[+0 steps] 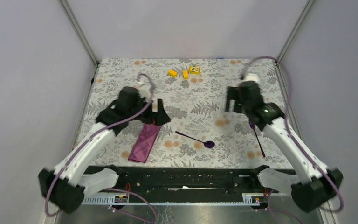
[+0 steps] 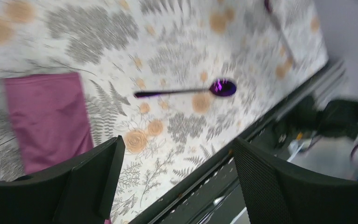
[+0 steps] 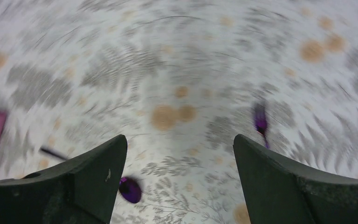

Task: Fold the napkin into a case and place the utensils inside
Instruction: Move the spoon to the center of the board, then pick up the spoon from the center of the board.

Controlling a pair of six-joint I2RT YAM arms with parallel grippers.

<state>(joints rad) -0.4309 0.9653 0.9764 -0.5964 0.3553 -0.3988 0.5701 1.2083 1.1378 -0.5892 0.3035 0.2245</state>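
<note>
The folded plum case [image 1: 144,143] lies flat on the floral tablecloth [image 1: 205,93] left of the spoon [image 1: 195,139], apart from it, and the fork [image 1: 259,144] lies well to the spoon's right, its far end hidden under the right arm [image 1: 289,140]. Beyond the spoon, the left gripper [image 1: 161,114] hangs over the case's far end, fingers spread wide and empty; the right gripper [image 1: 232,105] hovers far-right of the spoon, likewise splayed, holding nothing. Farthest back sit small yellow blocks [image 1: 185,72].
</note>
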